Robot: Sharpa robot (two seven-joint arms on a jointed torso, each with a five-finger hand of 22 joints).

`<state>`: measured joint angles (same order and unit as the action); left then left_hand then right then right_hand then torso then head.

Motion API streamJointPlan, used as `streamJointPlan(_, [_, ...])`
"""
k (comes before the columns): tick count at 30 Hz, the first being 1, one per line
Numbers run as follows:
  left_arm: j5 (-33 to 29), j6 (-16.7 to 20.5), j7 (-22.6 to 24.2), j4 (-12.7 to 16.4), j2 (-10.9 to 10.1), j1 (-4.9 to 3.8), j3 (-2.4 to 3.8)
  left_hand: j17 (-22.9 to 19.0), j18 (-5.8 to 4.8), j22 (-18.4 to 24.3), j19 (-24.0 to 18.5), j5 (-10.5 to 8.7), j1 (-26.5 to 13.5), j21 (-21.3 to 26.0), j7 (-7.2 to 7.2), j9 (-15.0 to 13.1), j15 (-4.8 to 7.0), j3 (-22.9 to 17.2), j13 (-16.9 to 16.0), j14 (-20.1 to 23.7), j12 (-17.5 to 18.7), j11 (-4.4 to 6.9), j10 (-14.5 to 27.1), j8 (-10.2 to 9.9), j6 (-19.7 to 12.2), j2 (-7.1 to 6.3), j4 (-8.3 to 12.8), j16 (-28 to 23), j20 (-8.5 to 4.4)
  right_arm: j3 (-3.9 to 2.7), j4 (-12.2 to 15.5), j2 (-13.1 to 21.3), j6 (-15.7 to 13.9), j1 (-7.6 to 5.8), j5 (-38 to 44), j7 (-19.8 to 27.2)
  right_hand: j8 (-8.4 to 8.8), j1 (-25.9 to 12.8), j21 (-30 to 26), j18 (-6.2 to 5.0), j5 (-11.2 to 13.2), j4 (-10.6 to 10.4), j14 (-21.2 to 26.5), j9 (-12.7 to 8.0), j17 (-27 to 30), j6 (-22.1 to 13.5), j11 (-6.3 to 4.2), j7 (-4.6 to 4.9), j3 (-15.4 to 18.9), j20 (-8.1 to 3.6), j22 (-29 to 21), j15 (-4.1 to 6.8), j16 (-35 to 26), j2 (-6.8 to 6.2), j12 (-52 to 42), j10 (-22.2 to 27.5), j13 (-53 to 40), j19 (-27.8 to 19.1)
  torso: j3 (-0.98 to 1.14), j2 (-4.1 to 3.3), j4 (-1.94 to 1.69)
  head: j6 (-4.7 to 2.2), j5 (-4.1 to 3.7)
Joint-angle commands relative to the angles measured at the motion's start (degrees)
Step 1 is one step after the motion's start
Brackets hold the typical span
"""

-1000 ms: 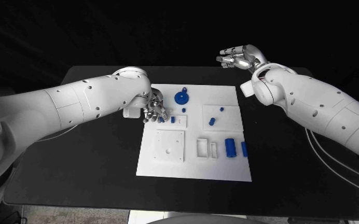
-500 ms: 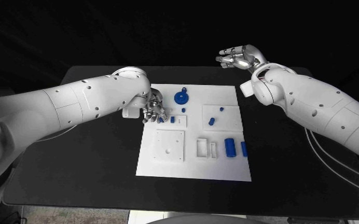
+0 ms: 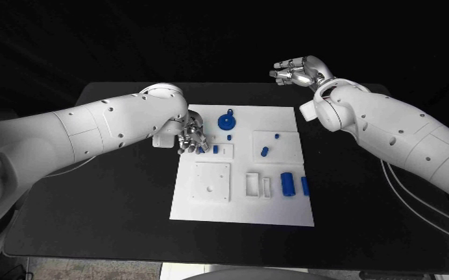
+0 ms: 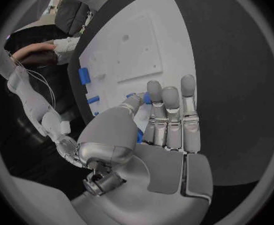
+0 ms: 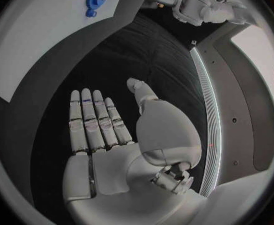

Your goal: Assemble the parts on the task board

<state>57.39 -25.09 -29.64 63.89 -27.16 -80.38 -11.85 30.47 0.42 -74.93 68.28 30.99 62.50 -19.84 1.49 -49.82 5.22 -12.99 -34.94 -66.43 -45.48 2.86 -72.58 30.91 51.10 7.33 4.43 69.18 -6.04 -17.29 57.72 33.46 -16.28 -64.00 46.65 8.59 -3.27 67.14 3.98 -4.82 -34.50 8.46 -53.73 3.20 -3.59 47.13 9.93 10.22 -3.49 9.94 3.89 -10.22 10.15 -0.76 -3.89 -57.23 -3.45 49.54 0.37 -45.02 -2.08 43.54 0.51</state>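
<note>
The flat white task board [image 3: 245, 212] lies in the middle of the black table [image 3: 112, 196], with its long side running away from the robot. The silver left hand [image 3: 192, 135] sits low at the board's left edge, near the far end. In the left wrist view its fingers [image 4: 171, 116] lie side by side and stretch out over the board, and the thumb bends in to meet them. A small blue part [image 4: 143, 99] is pinched between the thumb tip and the fingers. More blue shows lower down by the palm, but it is too hidden to tell what it is. The silver right hand [image 3: 300, 72] is lifted above the far edge of the table, right of the middle, well apart from the board. In the right wrist view its fingers [image 5: 90, 122] are straight, the thumb stands off to the side, and nothing is in it. A round blue gear-shaped part [image 3: 228, 122] with a little stub lies near the far end of the board. A short blue peg [image 3: 265, 151] lies on a raised white square on the right side. A fat blue cylinder [image 3: 288, 184] lies near the right edge with its long side pointing away from the robot. A thin blue bar [image 3: 305, 186] lies just beside it, pointing the same way.
</note>
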Motion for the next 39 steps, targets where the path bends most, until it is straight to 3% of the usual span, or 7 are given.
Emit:
streamJointPlan(1, [0.24, -0.79, 0.35, -0.1, 0.17, 0.39, -0.16, -0.05, 0.27, -1.19, -0.4, 0.13, 1.67, -0.19, -0.47, -0.07, -0.11, -1.99, -0.03, -0.13, -0.2, 0.21, 0.18, 0.3, -0.07, 1.38, 2.26, 0.26, -0.16, -0.03, 0.02, -0.08, 0.56, 0.03, 0.2, 0.35, 0.14, -0.32, 0.13, 0.4, -0.22, -0.25, 0.31, -0.07, 0.08, -0.32, 0.06, 0.12, 0.02, 0.12, -0.06, 0.08, 0.1, 0.25, 0.17, 0.51, 0.09, -0.46, 0.0, -0.02, 0.02, 0.0, 0.02])
streamJointPlan(20, [0.09, -0.63, 0.42, -1.36, 0.82, 0.74, -0.32, -0.12, 0.27, -1.17, -0.37, -0.1, 1.68, -0.12, -0.43, 0.15, -0.13, -1.8, -0.01, -0.13, -0.2, 0.18, 0.21, 0.09, -0.18, 1.31, 2.05, 0.21, -0.15, -0.03, 0.01, -0.12, 0.66, 0.05, 0.2, 0.35, 0.14, -0.32, 0.13, 0.4, -0.22, -0.25, 0.31, -0.07, 0.08, -0.32, 0.06, 0.12, 0.02, 0.12, -0.06, 0.08, 0.1, 0.25, 0.17, 0.51, 0.09, -0.46, 0.01, -0.03, 0.02, 0.12, -0.07])
streamJointPlan(39, [1.37, -3.48, 0.43, -1.55, 0.84, 0.81, -0.74, -0.14, 0.26, -1.2, -0.38, -0.29, 2.17, -0.06, -0.4, 0.35, -0.15, -1.76, -0.01, -0.04, -0.28, 0.17, 0.29, 0.0, -0.16, 1.27, 2.11, 0.31, -0.14, -0.03, 0.03, -0.07, 0.78, 0.17, 0.2, 0.34, 0.14, -0.32, 0.13, 0.4, -0.22, -0.25, 0.31, -0.07, 0.08, -0.32, 0.06, 0.12, 0.02, 0.12, -0.06, 0.08, 0.1, 0.25, 0.17, 0.51, 0.09, -0.46, -0.04, -0.01, -0.03, 0.43, -0.19])
